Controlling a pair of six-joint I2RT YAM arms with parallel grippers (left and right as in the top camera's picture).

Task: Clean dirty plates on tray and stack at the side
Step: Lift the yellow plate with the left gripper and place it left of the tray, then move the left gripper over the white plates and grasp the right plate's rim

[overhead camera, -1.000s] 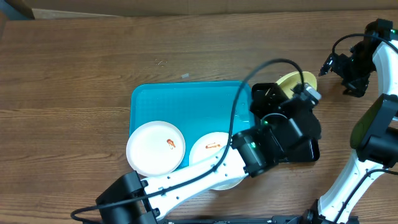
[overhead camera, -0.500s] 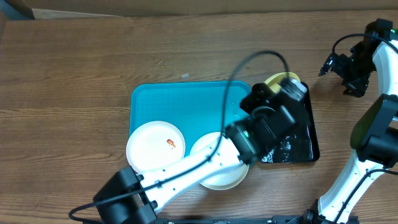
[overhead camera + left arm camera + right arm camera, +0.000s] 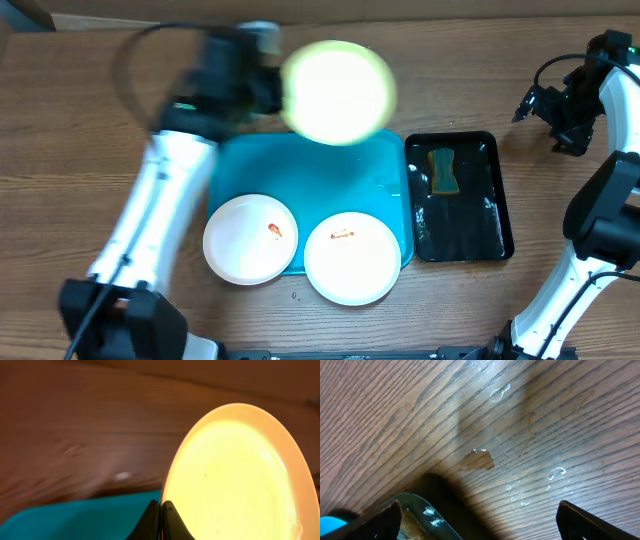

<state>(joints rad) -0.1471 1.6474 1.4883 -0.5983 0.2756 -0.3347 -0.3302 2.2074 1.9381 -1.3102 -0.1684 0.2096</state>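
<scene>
Stacking step, we judge: our left hand [image 3: 161, 519] grips the pale yellow-green plate [image 3: 338, 92] by its rim, aloft at upper centre. Next we lay it on the desk [image 3: 70, 110] beside the tray [image 3: 300, 170]. Our right hand [image 3: 480, 522] is released.

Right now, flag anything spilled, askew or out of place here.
The left white plate and right white plate hang over the turquoise tray's front rim, both smeared red. Water droplets dot the bare table in the right wrist view.
</scene>
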